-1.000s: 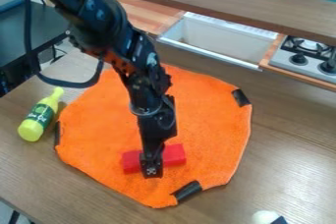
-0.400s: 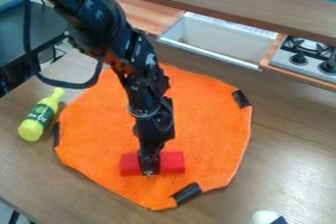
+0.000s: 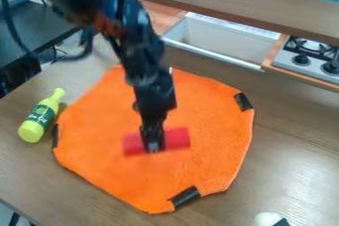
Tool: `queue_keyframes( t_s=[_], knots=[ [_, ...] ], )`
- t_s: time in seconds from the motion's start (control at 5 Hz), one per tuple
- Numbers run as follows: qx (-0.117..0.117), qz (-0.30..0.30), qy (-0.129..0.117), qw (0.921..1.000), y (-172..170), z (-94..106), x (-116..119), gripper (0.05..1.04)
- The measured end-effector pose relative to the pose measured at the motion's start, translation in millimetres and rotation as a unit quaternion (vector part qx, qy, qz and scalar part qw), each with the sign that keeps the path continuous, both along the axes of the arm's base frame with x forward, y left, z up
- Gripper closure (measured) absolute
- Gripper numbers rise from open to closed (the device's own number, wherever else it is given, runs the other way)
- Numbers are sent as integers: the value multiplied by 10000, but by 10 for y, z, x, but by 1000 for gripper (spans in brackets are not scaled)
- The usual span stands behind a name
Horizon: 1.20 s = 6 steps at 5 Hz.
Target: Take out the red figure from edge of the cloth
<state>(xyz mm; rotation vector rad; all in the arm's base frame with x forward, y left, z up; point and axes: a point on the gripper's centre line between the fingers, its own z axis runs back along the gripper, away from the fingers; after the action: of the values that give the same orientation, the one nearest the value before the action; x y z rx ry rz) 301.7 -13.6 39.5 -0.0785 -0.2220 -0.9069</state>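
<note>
Red figure (image 3: 177, 139) held mid-length by gripper (image 3: 153, 145), jaws closed on it, over lower-ctr. of orange cloth (image 3: 212, 116); long axis laid approx. L–R across view, R end slightly higher.

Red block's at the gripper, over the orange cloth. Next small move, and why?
I'd take the red block upward, then carry it to the right. The block looks gripped near its middle, and orange cloth shows all around it, well in from the edge. Whether it's touching the cloth, I can't tell.
</note>
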Motion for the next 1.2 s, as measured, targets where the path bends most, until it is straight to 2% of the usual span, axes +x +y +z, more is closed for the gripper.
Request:
queue_keyframes(
  t_s=[0.2,0.4,0.6,0.8,1.2],
  knots=[
    [-178,391,-25,9991,-27,250,84,560],
    [-250,757,-49,9968,-189,343,204,560],
    [-206,1379,180,9901,-442,171,313,560],
    [-215,1928,299,9806,-693,37,402,560],
    [-372,3125,346,9486,-1175,-50,636,560]
  ],
)
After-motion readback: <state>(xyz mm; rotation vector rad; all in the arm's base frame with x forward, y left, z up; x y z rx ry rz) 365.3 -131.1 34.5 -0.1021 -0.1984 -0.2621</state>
